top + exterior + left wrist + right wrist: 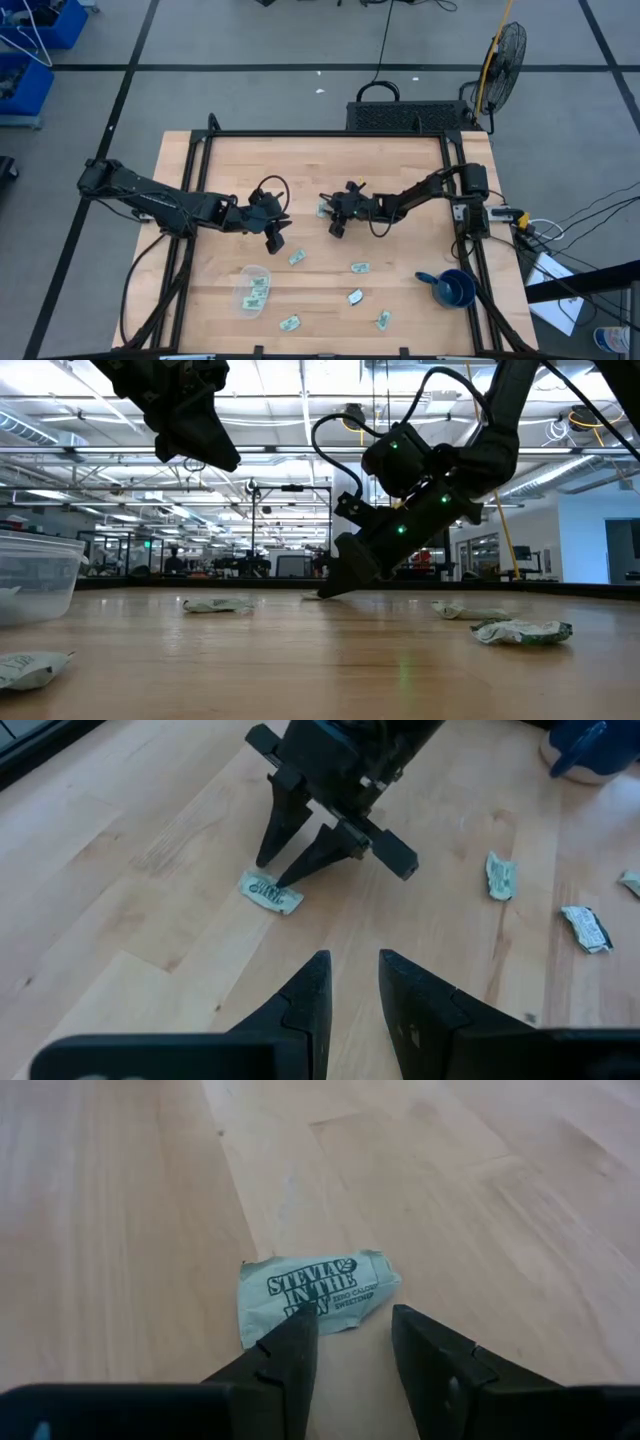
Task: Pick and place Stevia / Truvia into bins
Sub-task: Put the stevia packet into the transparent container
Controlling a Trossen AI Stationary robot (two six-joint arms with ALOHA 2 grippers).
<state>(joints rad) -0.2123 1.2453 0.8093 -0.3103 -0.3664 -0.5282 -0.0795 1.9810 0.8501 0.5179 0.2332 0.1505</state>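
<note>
On the wooden counter (330,160), in a large hall with ceiling lights, the clear tub (254,288) stands near the front left and already holds some sachets. The right hand (283,872) is low, fingers spread over a green Stevia sachet (315,1295) at the middle, probably to pinch it. The left hand (273,238) hangs raised nearby, fingers a little apart, holding nothing. Other sachets (359,268) lie scattered.

You're in a large industrial lab or workshop: exposed ceiling trusses (300,455) with strip lights, far workstations, grey taped floor (300,40), a pedestal fan (500,55), and blue bins (40,25) beside the wooden bench (320,160).
</note>
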